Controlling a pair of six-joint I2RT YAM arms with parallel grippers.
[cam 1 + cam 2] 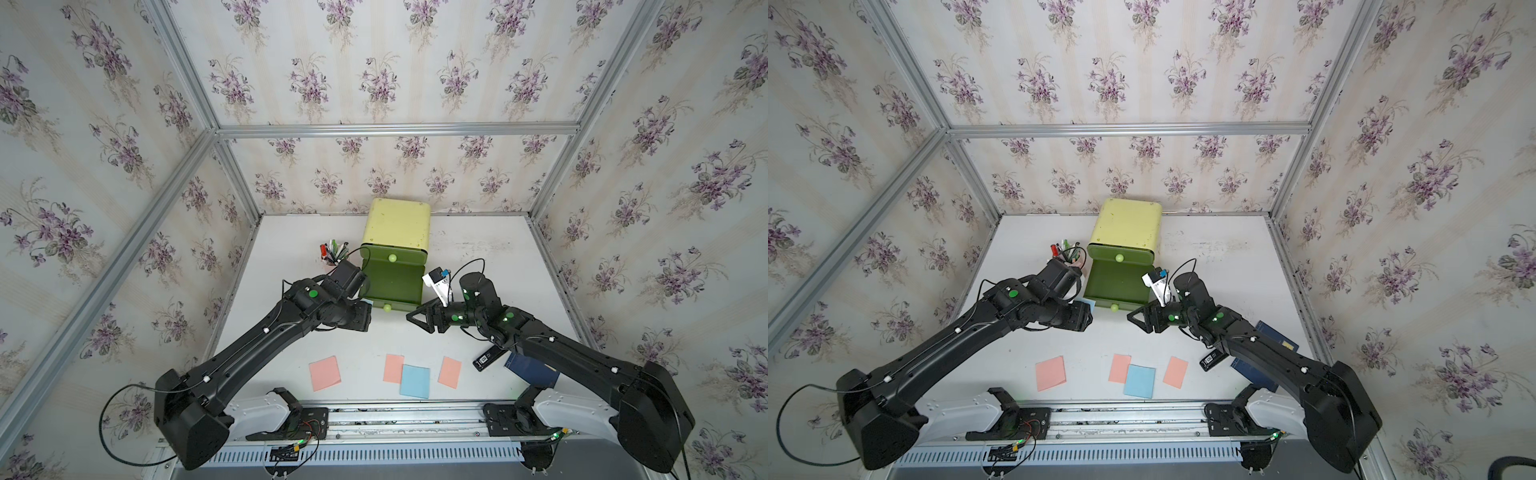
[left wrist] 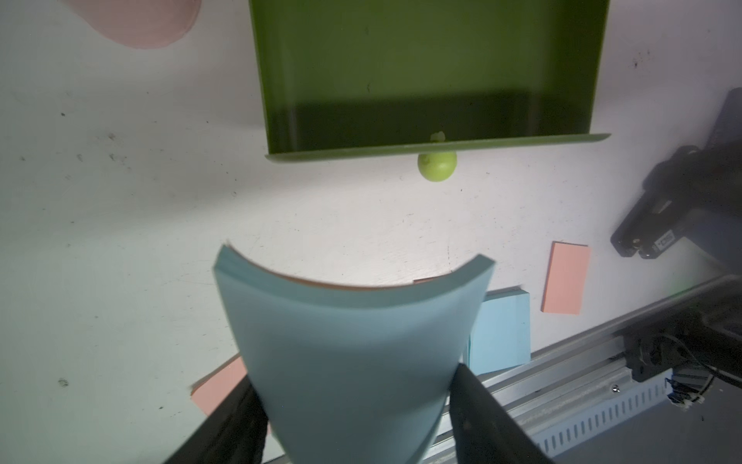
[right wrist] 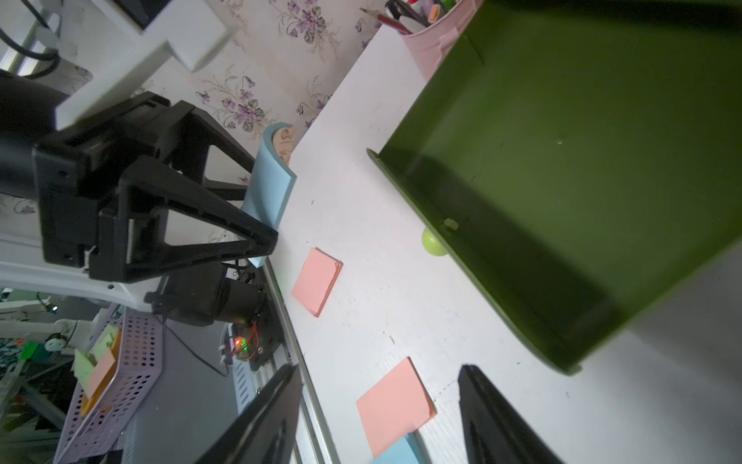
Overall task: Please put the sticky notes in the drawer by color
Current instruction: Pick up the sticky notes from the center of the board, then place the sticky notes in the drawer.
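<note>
Blue pad (image 2: 353,353) — bowed, pinched between my left gripper's (image 2: 357,409) fingers, just left of the open drawer's (image 1: 392,282) front lip. Step, as I judge it: blue into that empty drawer. Next: lift over lip and knob (image 1: 387,308), shift right, release. Right gripper (image 3: 381,373) — fingers parted, empty, near the drawer's right front corner; tight there. Three pink notes (image 1: 325,372), one blue note (image 1: 414,381) on the near table (image 1: 478,257), open room around.
</note>
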